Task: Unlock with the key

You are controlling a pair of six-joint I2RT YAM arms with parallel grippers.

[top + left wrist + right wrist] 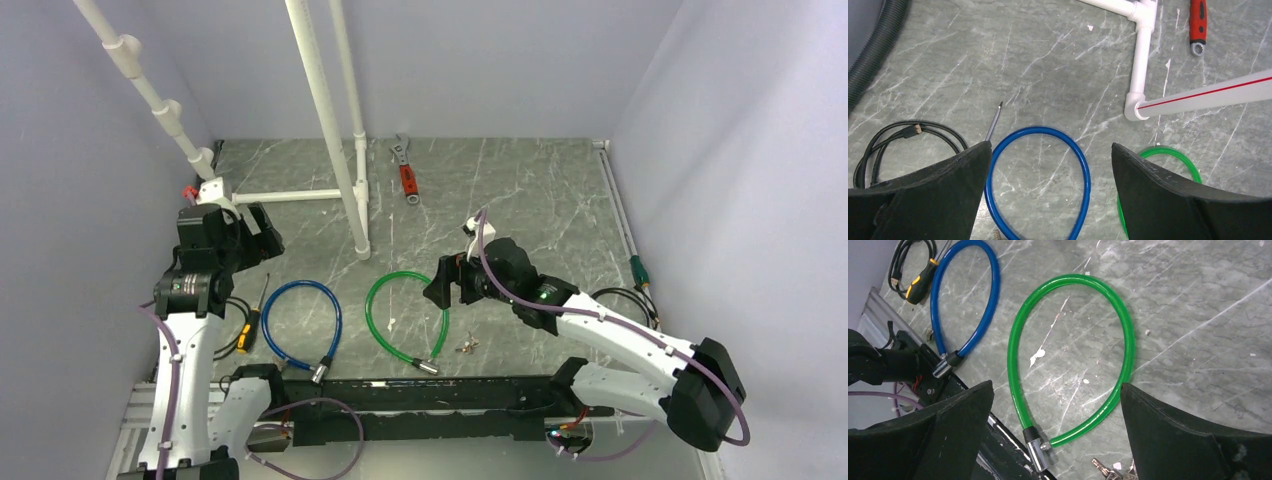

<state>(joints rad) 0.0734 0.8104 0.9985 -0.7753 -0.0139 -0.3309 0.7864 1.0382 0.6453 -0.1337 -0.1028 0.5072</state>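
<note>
The key [465,346] looks like a tiny bunch lying flat on the table, just beside the silver lock end [1035,452] of the green cable [1131,350]. The right gripper [447,285] hovers above that loop, fingers wide apart and empty. The left gripper [1051,150] is spread too, over the blue cable [1085,170]. My worry: something that small and flat could skid away or get pinched crooked. No containers anywhere.

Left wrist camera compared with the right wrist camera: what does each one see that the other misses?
Only the left wrist view shows the white pipe and the red-handled wrench. Only the right wrist view shows the key and the silver lock end closing the green cable. Both show the blue cable and the green cable.
</note>
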